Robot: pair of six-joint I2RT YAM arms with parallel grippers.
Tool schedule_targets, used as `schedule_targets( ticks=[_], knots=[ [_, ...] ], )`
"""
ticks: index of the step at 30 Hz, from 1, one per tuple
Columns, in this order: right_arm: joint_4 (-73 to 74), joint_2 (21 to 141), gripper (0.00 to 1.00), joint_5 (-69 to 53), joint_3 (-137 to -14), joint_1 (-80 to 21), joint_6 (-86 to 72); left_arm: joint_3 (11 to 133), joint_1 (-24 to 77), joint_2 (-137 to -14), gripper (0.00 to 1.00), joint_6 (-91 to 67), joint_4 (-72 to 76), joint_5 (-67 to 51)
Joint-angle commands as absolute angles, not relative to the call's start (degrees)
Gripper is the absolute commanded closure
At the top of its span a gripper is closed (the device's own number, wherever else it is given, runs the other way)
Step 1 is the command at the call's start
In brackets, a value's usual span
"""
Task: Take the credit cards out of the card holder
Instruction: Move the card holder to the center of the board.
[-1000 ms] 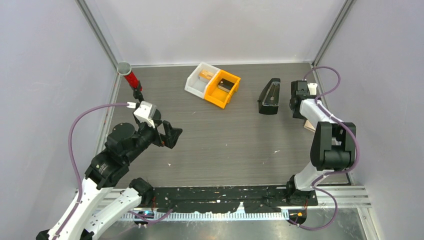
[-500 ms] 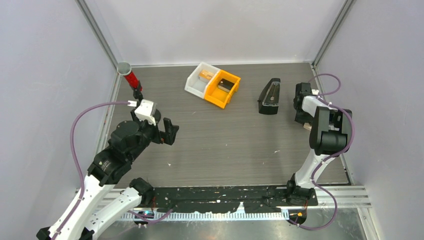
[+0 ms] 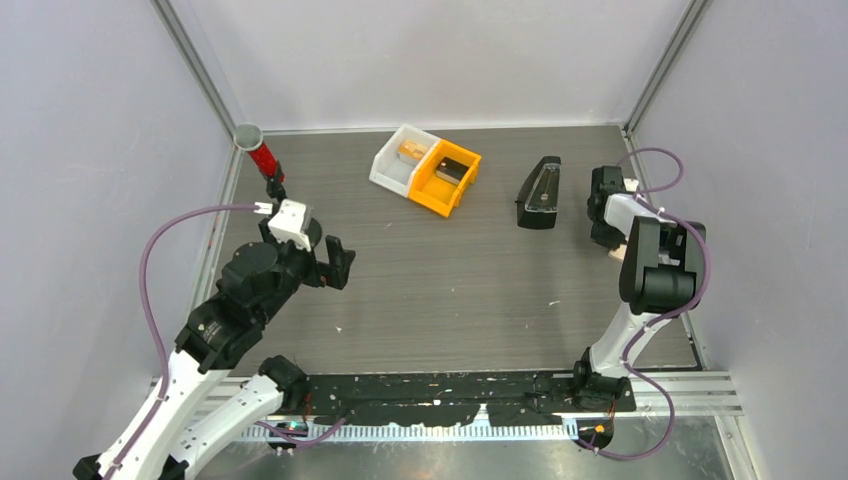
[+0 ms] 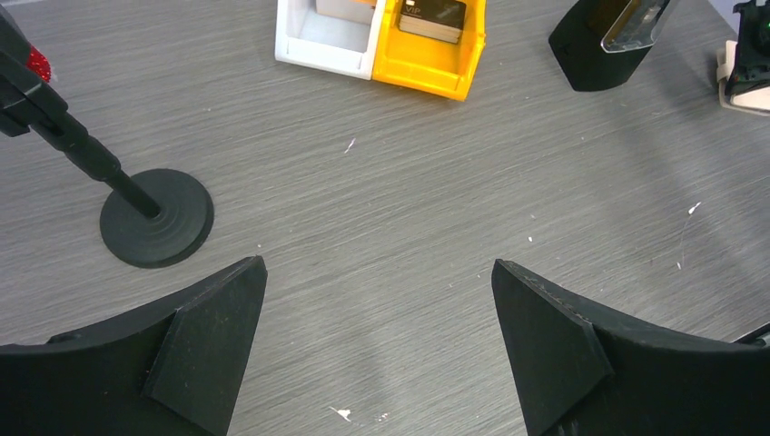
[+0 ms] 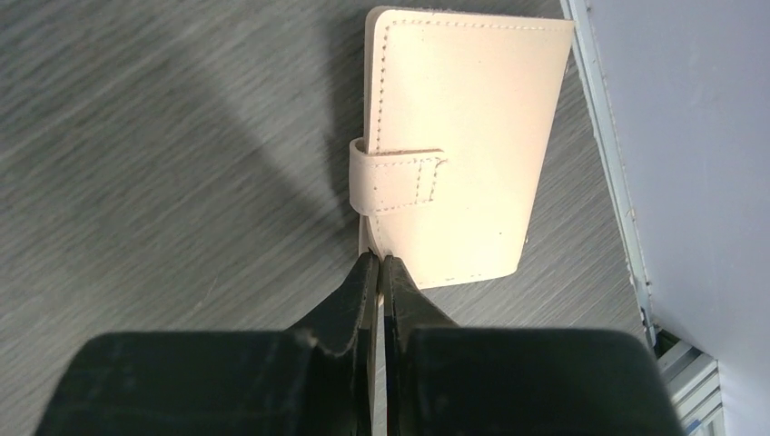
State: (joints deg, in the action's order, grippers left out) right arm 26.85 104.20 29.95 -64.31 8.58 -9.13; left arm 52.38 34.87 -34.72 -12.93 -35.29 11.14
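At the far middle of the table (image 3: 450, 290) two open bins stand touching side by side. The white bin (image 3: 392, 165) is on the left with a small tan object (image 3: 410, 150) in it. The orange bin (image 4: 436, 64) is on the right and holds a dark, flat card-like piece (image 4: 434, 16) with pale lettering too small to read. Right of them, well apart, a black wedge-shaped case (image 3: 540, 193) with a clear face stands on the table; what is inside it cannot be made out.

The card holder (image 5: 463, 136) lies flat at the table's right edge, just beside the wall rail. It is closed, with its strap (image 5: 395, 182) folded across the left edge, so its contents are hidden. The right gripper (image 5: 379, 263) is down at the holder's near left corner, just below the strap. Its fingers are pressed together with only a thin pale slit between them — whether they nip the holder's edge cannot be told.

The left gripper (image 4: 377, 265) hangs over bare table on the left side, its fingers (image 4: 218, 336) spread wide with nothing between them. Beyond it, near the far left corner, a black stand (image 4: 154, 218) with a round base carries a red part — topped by a grey cup (image 3: 247, 134) in the top view.
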Motion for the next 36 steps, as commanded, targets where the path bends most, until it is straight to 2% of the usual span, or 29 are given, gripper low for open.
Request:
schedule_targets(
  ticks=[1, 13, 28, 36],
  knots=[
    [27.54, 98.79, 0.95, 25.21, -60.97, 8.08, -12.17, 51.66, 35.16, -32.83, 0.01, -12.05, -32.36, 10.71],
    [25.87, 84.34, 0.95, 11.90, -48.24, 3.43, -15.26, 51.00, 35.12, -30.76, 0.01, -12.04, -31.96, 8.57],
    [25.19, 70.38, 0.95, 7.33, -37.01, -33.23, -28.84, 53.05, 35.13, -30.71, 0.03, -16.55, -36.68, 7.40],
    [22.23, 70.82, 0.95, 6.99, -36.67, -53.56, -36.60, 49.77, 35.16, -27.33, 0.04, -25.59, -39.54, 2.28]
  ],
)
